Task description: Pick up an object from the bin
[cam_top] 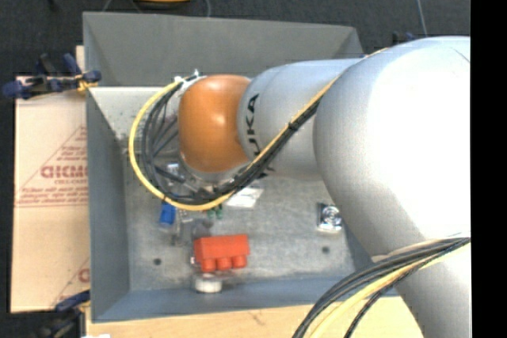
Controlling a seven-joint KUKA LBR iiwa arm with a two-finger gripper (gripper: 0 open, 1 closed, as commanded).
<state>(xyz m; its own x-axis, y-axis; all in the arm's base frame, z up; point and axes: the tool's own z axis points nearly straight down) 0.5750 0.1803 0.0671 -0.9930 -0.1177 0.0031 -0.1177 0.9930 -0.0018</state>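
My gripper (pixel 177 176) shows as dark metal parts under the arm's orange cover, low over the left middle of the bin floor. A small blue piece (pixel 167 215) lies just below it, close to its lower end. A red block with studs on its side (pixel 220 251) lies toward the front of the bin, a little below and right of the gripper. A white round piece (pixel 208 285) sits at the front wall, right under the red block. A white flat piece (pixel 242 200) and a small green bit (pixel 215 211) lie partly hidden under the arm.
A shiny metal piece (pixel 329 218) lies by the right side of the bin floor, next to the arm. The big arm and its cables hide the back and right of the bin.
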